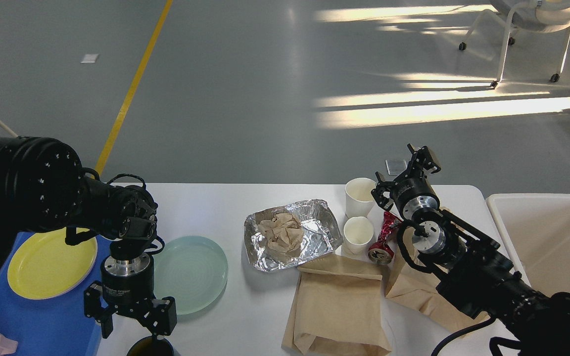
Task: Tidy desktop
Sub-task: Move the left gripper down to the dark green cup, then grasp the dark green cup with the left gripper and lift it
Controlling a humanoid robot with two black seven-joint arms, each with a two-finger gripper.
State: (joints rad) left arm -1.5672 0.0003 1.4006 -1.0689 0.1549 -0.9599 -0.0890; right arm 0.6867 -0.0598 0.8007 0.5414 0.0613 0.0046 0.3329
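— On the desktop [245, 316], what do you see?

— Its white top fills the lower middle of my view. Near its centre stands a foil tray [292, 233] with crumpled brown paper [281, 234] inside. Just right of the foil tray are two white paper cups [358, 216] and a crushed red can [384, 239]; in front of the foil tray lie brown paper bags [339, 309]. Left of the foil tray rests a pale green plate [196, 272].

— And your grippers?

— My left gripper [129, 316] hangs left of the foil tray, fingers apart, pointing down above a dark cup [151, 346] at the front edge. My right gripper [406, 170] is right of the foil tray, behind the can, fingers apart, holding nothing.

— Beyond that?

— Far left, a blue tray [42, 321] carries a yellow plate [50, 264]. Far right stands a cream bin [547, 232].
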